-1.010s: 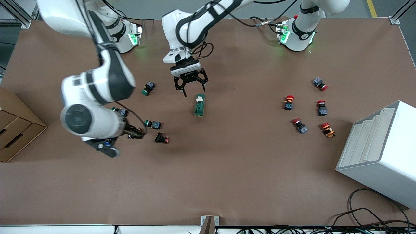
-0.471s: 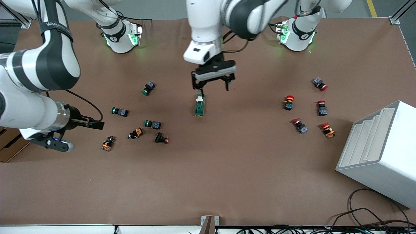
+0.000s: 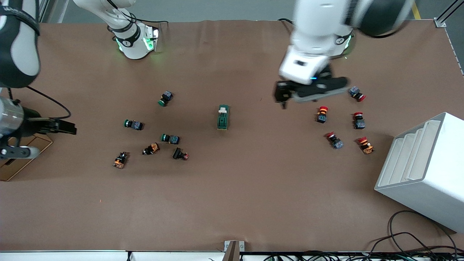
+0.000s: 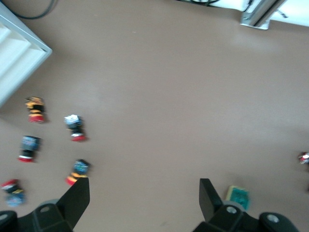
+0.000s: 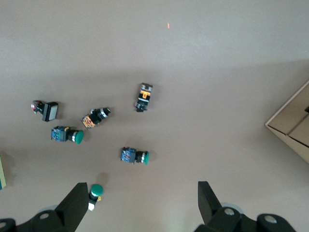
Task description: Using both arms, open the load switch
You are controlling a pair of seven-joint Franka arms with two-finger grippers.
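Load switch [image 3: 223, 117] lies flat near the middle of the tabletop [image 3: 232, 203], well clear of every edge, white lever piece at its end toward the robots' bases; nothing touches it; in the left wrist view only a corner of it [image 4: 238, 195] shows past one finger. Right gripper [image 5: 140, 203] hangs over the tabletop at the right arm's end, just by a cardboard box [image 3: 14, 145], fingers spread and holding nothing, well apart from the switch; green push buttons [image 3: 170, 138] lie between that gripper and the switch. Left gripper [image 4: 145, 198] hangs over the tabletop toward the left arm's end, by the red push buttons [image 3: 322, 114], fingers spread and holding nothing, well apart from the switch; white rack [image 3: 424, 170] sits at the corner near the front camera on that end.
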